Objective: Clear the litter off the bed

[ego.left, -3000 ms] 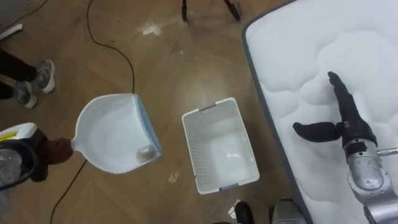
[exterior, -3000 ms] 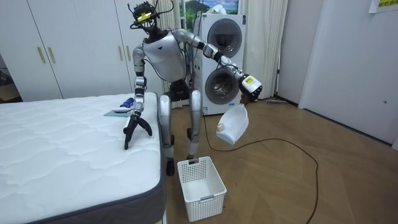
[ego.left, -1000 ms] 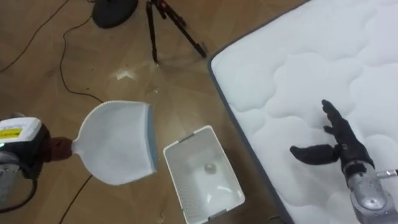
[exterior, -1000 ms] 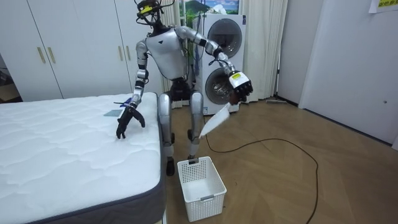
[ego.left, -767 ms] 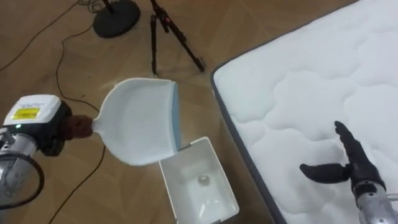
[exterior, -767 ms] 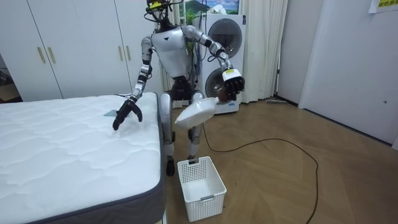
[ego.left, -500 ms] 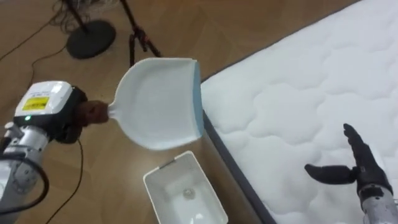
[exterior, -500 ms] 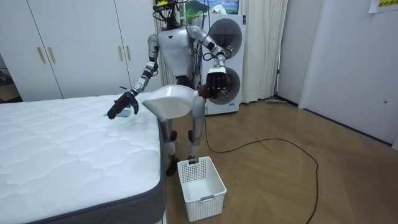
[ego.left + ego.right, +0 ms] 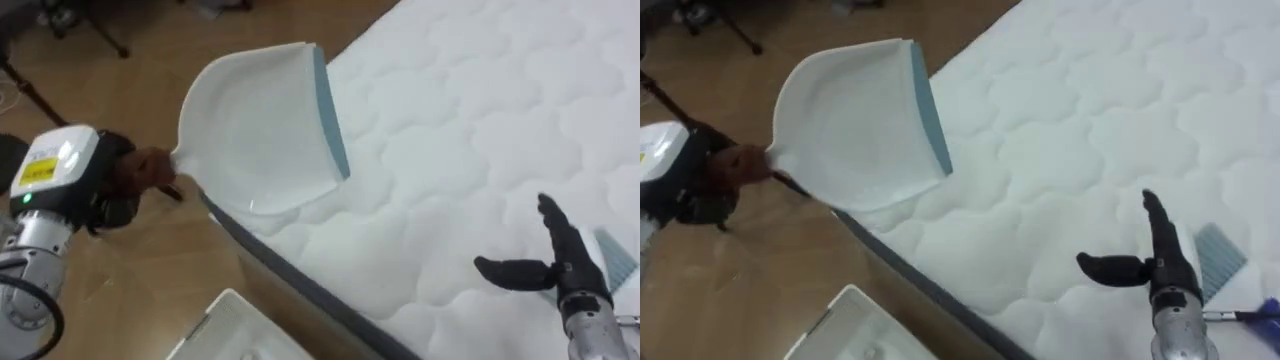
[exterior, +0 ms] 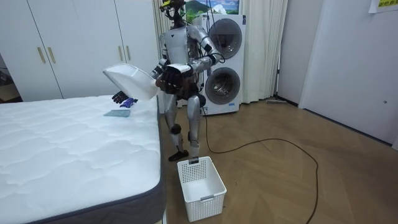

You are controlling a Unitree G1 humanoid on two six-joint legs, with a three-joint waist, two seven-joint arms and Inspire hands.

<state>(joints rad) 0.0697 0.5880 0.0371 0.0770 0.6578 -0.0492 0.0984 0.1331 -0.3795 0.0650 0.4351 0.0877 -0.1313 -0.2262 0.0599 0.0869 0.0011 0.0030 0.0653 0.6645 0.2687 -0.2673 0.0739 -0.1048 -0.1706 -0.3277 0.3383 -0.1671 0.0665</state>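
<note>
Fingers of the left hand [image 9: 115, 195] are clenched round the handle of the white dustpan [image 9: 265, 125], held level over the bed's [image 9: 470, 110] left edge, probably to catch sweepings. The right hand [image 9: 566, 270], fingers released, hovers near a brush [image 9: 612, 255] on the mattress.

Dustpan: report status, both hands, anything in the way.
Dustpan gripped at its handle by left hand, held above mattress edge. Open right hand over mattress. Small blue-grey item on mattress beside right hand.
</note>
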